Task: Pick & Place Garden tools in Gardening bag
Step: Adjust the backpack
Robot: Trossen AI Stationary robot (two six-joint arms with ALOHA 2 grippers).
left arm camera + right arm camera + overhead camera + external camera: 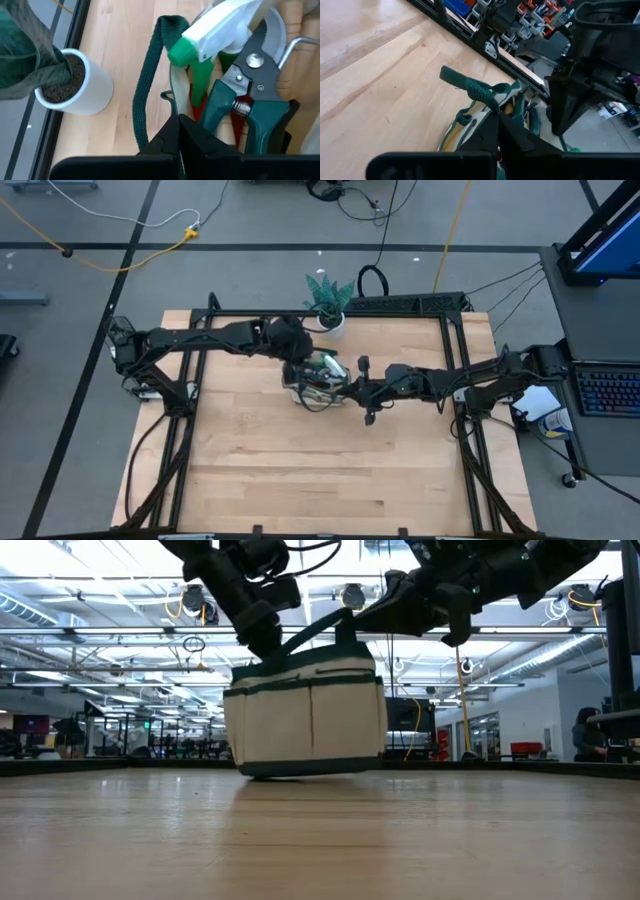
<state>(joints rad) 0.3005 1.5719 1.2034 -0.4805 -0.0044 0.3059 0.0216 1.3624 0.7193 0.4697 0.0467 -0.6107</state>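
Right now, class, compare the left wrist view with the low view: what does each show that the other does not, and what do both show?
Only the left wrist view shows the bag's contents: the green-and-white plastic spray bottle and the dark teal-handled pruning shears, plus the round white plant pot beside the bag. Only the low view shows the whole round beige fabric gardening bag from outside, tilted with one edge off the wooden table, and the right gripper shut on its near handle. Both show the left gripper shut on a dark green looped handle.
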